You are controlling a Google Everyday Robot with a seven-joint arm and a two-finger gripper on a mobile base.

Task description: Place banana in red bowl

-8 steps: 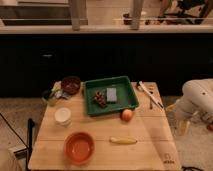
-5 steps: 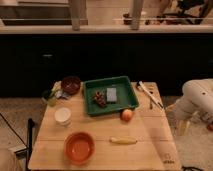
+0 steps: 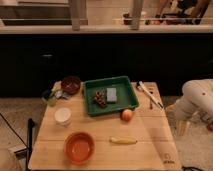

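Observation:
The banana (image 3: 123, 140) is slim and pale yellow and lies flat near the front edge of the wooden table (image 3: 100, 127), right of centre. The red bowl (image 3: 79, 147), wide and orange-red, stands to its left at the front, with a small gap between them. My gripper (image 3: 182, 128) hangs from the white arm (image 3: 197, 99) off the table's right edge, to the right of the banana and apart from it. It holds nothing that I can see.
A round orange-red fruit (image 3: 127, 115) lies just behind the banana. A green tray (image 3: 129, 86) holds a grey sponge (image 3: 112, 94) and a dark item (image 3: 101, 101). A maroon bowl (image 3: 71, 84), a white cup (image 3: 63, 116) and utensils (image 3: 150, 94) also stand on the table.

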